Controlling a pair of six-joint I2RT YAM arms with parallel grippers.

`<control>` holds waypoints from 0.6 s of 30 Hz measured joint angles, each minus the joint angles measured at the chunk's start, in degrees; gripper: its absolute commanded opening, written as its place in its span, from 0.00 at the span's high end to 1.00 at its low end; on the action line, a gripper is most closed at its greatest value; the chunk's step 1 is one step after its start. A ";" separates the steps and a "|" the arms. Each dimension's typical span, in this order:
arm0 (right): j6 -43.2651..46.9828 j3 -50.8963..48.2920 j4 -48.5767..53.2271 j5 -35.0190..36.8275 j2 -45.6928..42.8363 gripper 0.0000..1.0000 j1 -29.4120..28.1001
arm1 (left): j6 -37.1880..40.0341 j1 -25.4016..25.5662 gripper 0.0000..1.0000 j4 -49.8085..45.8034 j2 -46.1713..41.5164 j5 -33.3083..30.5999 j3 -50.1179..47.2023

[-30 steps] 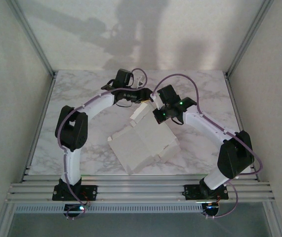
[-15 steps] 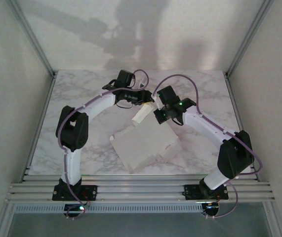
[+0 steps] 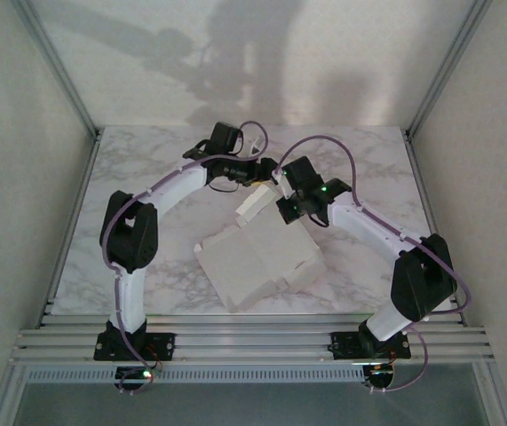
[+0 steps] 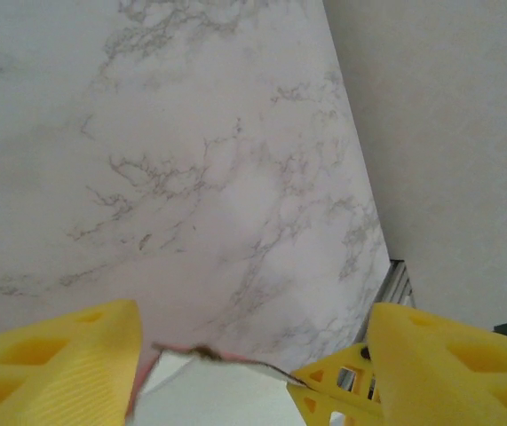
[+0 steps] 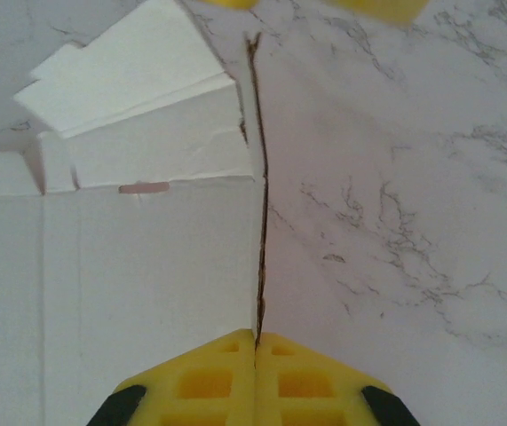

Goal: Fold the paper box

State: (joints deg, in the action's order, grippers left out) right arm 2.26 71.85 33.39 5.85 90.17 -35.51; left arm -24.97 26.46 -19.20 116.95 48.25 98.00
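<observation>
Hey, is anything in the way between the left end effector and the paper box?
Nothing visible: the left end effector is open, with a flap edge of the paper box right between its jaws.

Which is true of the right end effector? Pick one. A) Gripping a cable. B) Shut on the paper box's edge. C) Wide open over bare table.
B: the right wrist view shows the right end effector closed tight on the thin edge of the paper box.
</observation>
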 measured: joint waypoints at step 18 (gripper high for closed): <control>-8.72 -1.03 -3.58 -16.65 -2.97 1.00 6.08 | -3.82 -1.79 0.06 5.99 -18.34 -0.74 -12.66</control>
State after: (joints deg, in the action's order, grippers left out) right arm -6.46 70.83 29.80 -10.81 87.20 -29.43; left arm -28.80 24.67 -13.21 98.61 47.51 85.34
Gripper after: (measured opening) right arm 0.040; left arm 0.950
